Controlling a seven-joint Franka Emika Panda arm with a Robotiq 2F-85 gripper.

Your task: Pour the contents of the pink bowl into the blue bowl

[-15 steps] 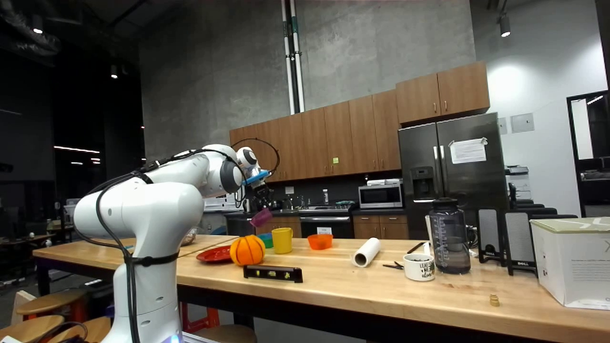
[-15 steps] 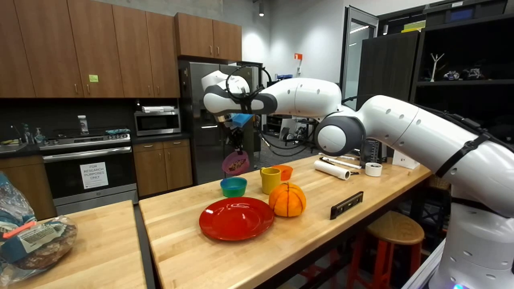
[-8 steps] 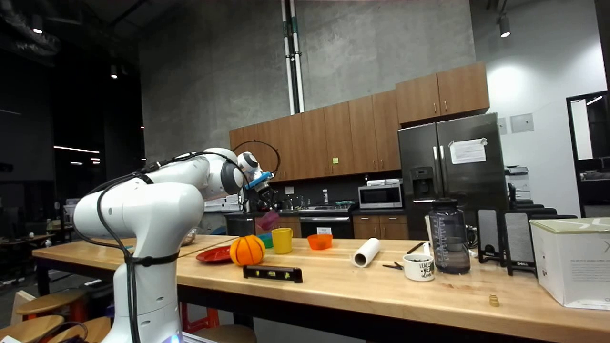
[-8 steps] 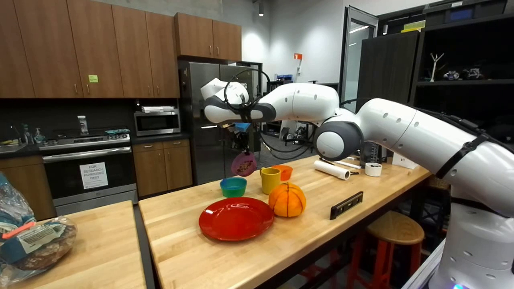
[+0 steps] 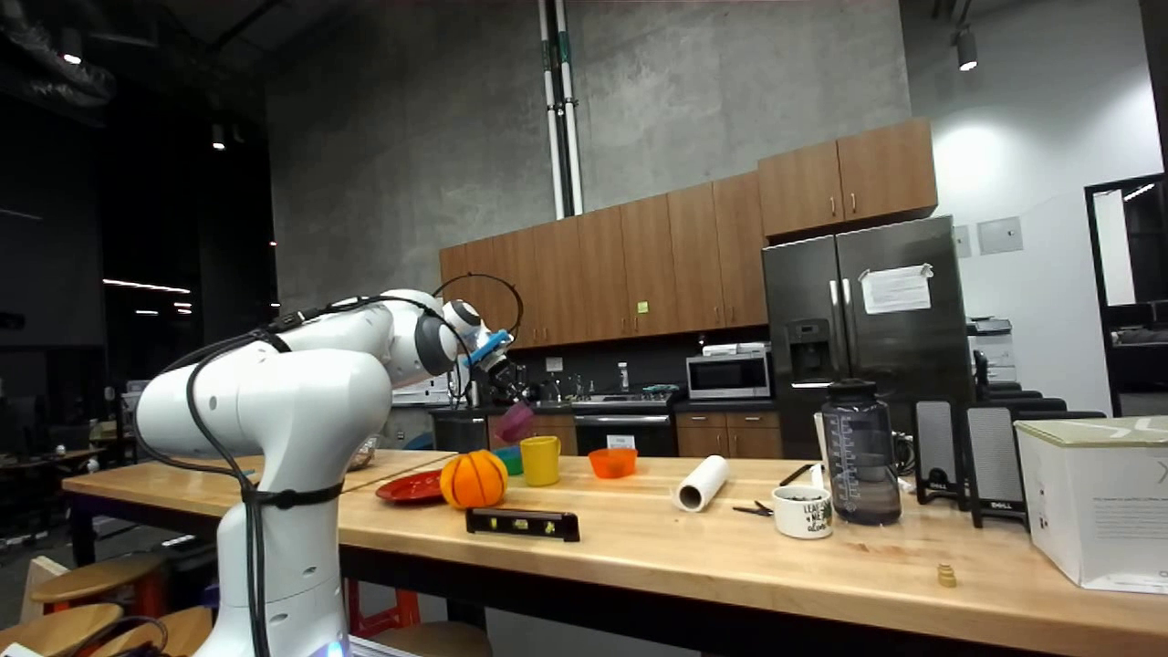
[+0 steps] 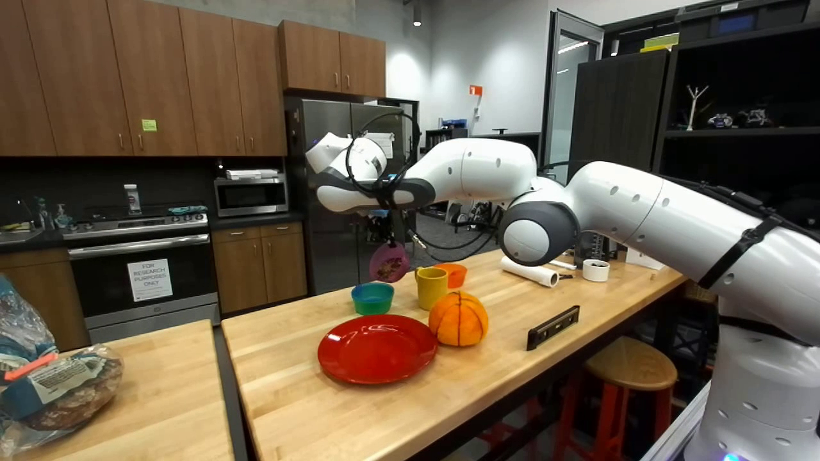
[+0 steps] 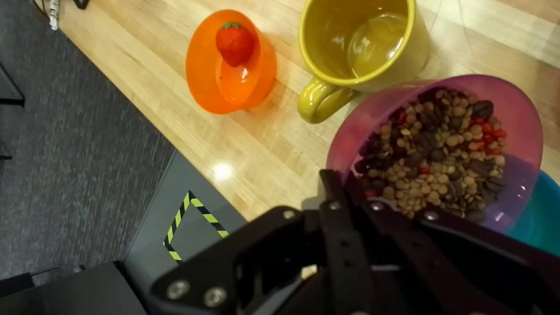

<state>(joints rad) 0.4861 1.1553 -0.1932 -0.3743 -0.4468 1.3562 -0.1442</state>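
the arm (image 6: 487, 169) is arching over the table (image 6: 288, 390); the oven (image 6: 102, 282) is wearing a sign (image 6: 150, 280), "for research purposes only"; a speaker (image 5: 999, 461) is reading "dell"; the gripper (image 7: 345, 186) is pinching the tilted pink bowl (image 7: 512, 111) of beans (image 7: 428, 162) aloft, near the blue bowl (image 7: 542, 214); only the wrist view is clearly showing the strawberry (image 7: 235, 43)
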